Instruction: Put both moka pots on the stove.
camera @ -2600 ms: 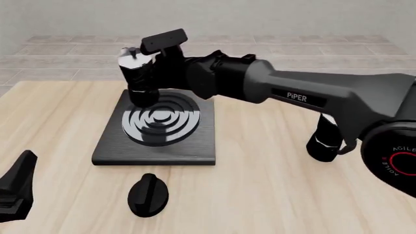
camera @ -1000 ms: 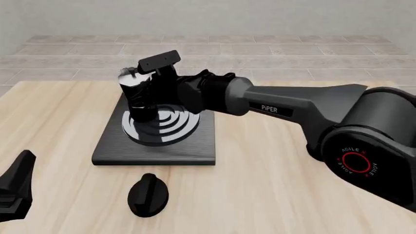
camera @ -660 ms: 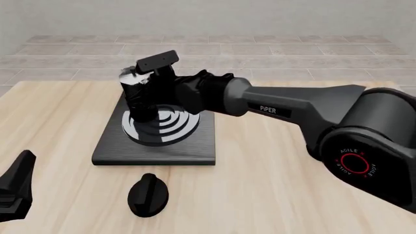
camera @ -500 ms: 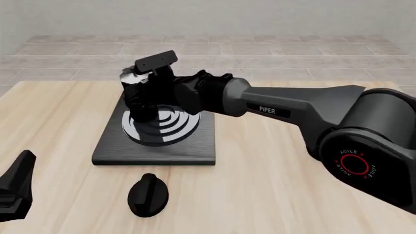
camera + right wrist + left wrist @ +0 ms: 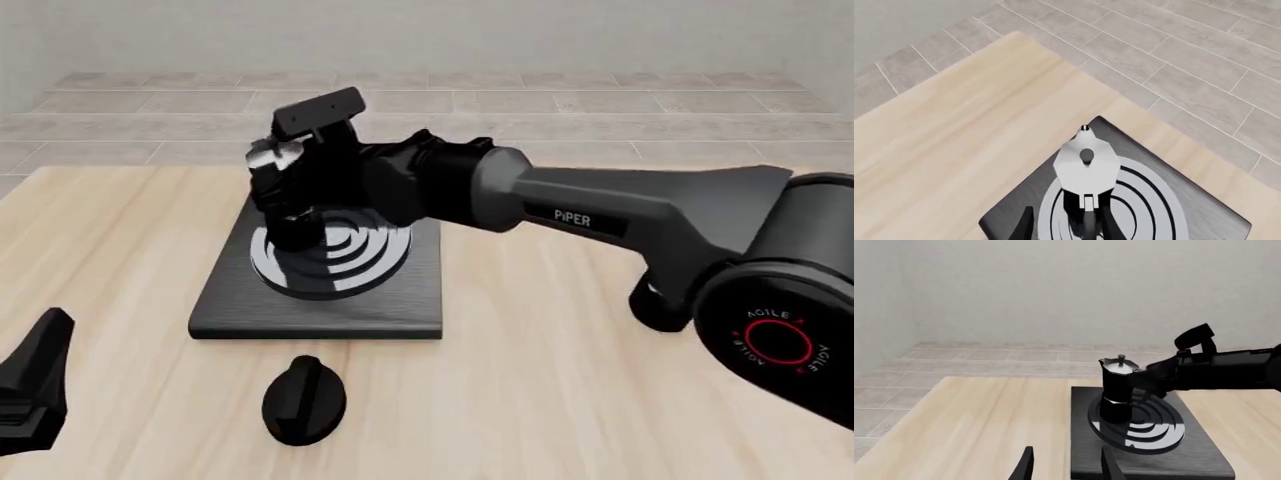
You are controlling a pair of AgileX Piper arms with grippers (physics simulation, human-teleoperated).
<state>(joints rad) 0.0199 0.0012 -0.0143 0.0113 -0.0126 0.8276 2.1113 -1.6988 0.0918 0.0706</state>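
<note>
One moka pot point(image 5: 275, 162), black with a silvery lid, stands upright on the left part of the stove's ring burner point(image 5: 350, 258). The stove point(image 5: 387, 292) is a flat black slab on the left half of the table. My right gripper point(image 5: 307, 192) reaches across from the right and sits at the pot's handle side. In the right wrist view its fingers point(image 5: 1025, 226) stand apart on either side of the handle, so the right gripper point(image 5: 1066, 227) is open. My left gripper point(image 5: 1066, 467) is open and empty, low at the table's near left point(image 5: 32, 392). The left wrist view shows the pot point(image 5: 1115, 390) on the stove point(image 5: 1197, 456).
A flat black round knob point(image 5: 304, 400) lies on the wood just in front of the stove. A second black moka pot is mostly hidden behind my right arm. The right arm spans the table's right half.
The right arm has lifted a little and its wrist sits slightly higher. The pot has stayed put on the burner. The left gripper has not moved.
</note>
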